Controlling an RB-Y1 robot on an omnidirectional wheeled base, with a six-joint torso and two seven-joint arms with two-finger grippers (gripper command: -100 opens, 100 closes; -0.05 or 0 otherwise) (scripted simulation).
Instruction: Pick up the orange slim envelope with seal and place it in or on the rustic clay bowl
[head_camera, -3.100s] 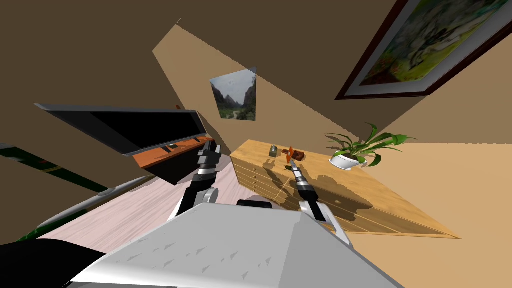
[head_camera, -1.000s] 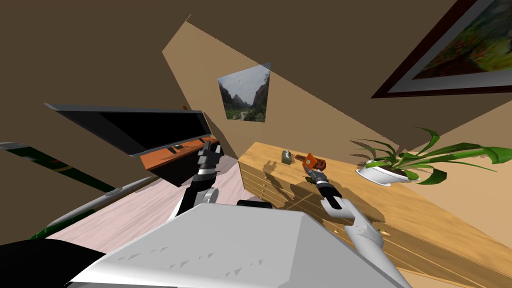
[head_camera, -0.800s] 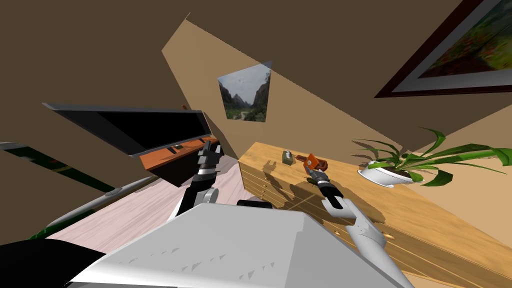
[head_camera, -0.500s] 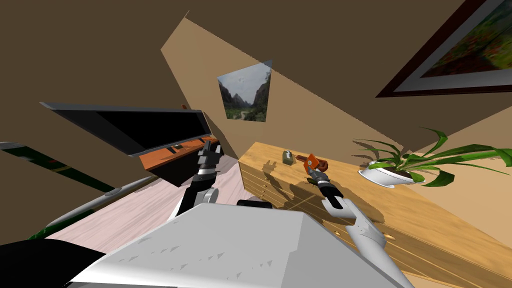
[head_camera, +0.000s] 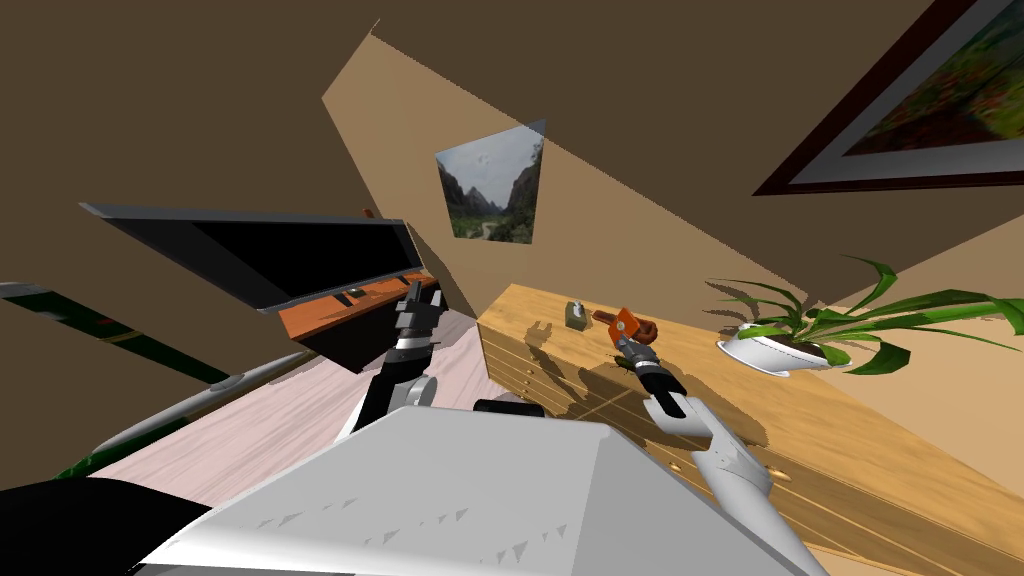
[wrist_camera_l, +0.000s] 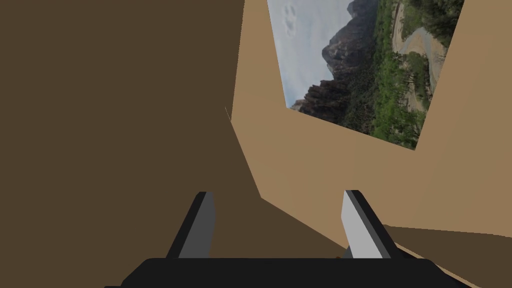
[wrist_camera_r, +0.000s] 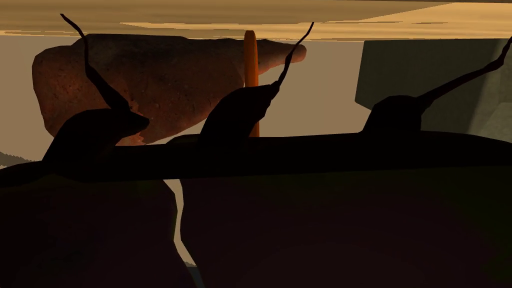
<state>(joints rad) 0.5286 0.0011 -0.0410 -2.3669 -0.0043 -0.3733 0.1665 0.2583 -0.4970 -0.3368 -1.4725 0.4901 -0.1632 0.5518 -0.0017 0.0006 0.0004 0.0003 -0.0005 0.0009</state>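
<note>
Head view: the right hand (head_camera: 624, 338) grips one thin orange envelope (head_camera: 622, 324), upright, just before one rough reddish-brown clay bowl (head_camera: 645, 331) on the light wooden counter (head_camera: 700, 390). Left wrist view: the left hand (wrist_camera_l: 277, 194) hangs released, blades apart. Right wrist view: the envelope stands edge-on before the bowl's pitted wall.

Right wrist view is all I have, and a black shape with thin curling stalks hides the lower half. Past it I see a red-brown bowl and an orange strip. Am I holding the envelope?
Observer: Looks so: in the head view the orange envelope stands on edge at the tip of the right end effector, against the clay bowl, not lying in it.
Operator: What is the bowl on?
Observer: A light wooden dresser with drawers; a potted plant stands further to the robot's right.
Operator: And the left arm?
Observer: The left end effector is open, raised beside the television, away from the dresser.
</note>
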